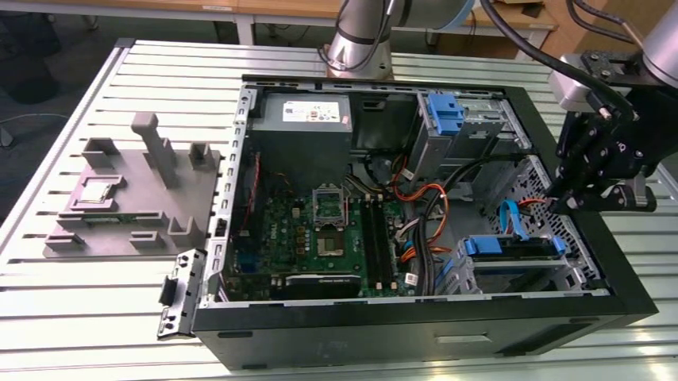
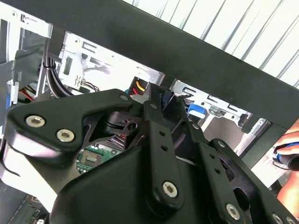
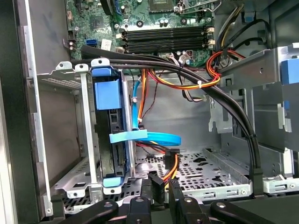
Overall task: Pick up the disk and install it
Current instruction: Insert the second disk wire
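Observation:
The disk (image 1: pixel 514 248) stands on edge in the drive cage at the case's front corner, on the exterior view's right, with blue carrier rails round it. In the first wrist view the disk (image 3: pixel 117 140) shows as a dark slab under its blue tab, inside the metal cage (image 3: pixel 60 121). My gripper (image 1: pixel 567 205) hangs over the open bay beside that cage, apart from the disk. In the first wrist view my gripper (image 3: pixel 160 186) is part open by a black plug (image 3: pixel 157 189) with red, yellow and orange wires. The second wrist view has my gripper (image 2: pixel 163 105) above the case wall.
The open black case (image 1: pixel 424 317) lies on a slatted table (image 1: pixel 85 317). Thick black cables (image 3: pixel 224 102) and a blue ribbon cable (image 3: pixel 154 137) cross the bay. A grey power supply (image 1: pixel 302 119), a second blue bracket (image 1: pixel 445 115) and a grey fixture (image 1: pixel 127 190) are nearby. A hand (image 2: pixel 288 147) shows beyond the case.

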Robot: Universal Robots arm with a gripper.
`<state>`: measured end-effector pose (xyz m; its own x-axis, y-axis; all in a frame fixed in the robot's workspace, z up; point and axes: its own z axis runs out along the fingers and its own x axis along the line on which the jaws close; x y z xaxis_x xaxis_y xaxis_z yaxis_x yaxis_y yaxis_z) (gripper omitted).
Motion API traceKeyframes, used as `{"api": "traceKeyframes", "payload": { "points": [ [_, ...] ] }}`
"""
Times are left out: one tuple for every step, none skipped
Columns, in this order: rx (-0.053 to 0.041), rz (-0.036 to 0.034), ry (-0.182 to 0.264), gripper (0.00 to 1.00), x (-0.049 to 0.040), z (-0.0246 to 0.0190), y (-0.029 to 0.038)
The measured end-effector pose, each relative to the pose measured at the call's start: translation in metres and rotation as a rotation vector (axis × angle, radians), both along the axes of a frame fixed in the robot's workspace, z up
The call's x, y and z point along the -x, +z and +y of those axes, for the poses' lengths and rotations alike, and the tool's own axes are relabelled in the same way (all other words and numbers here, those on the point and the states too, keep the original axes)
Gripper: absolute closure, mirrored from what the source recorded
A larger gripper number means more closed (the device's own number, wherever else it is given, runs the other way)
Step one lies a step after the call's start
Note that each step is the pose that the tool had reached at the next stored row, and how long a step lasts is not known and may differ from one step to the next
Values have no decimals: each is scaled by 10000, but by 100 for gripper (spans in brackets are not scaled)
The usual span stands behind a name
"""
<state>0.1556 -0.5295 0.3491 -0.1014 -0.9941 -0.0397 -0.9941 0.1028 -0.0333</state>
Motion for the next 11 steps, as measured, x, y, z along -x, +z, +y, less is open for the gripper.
{"api": "traceKeyframes", "payload": {
  "points": [
    [0, 0, 0, 71, 0, 0, 0],
    [1, 0, 0, 71, 0, 0, 0],
    [2, 0, 0, 71, 0, 0, 0],
    [2, 0, 0, 71, 0, 0, 0],
    [3, 0, 0, 71, 0, 0, 0],
    [3, 0, 0, 71, 0, 0, 0],
    [4, 0, 0, 71, 0, 0, 0],
    [5, 0, 0, 72, 0, 0, 0],
    [5, 0, 0, 72, 0, 0, 0],
    [8, 0, 0, 78, 0, 0, 0],
    [10, 2, -1, 78, 0, 0, 1]
  ]
}}
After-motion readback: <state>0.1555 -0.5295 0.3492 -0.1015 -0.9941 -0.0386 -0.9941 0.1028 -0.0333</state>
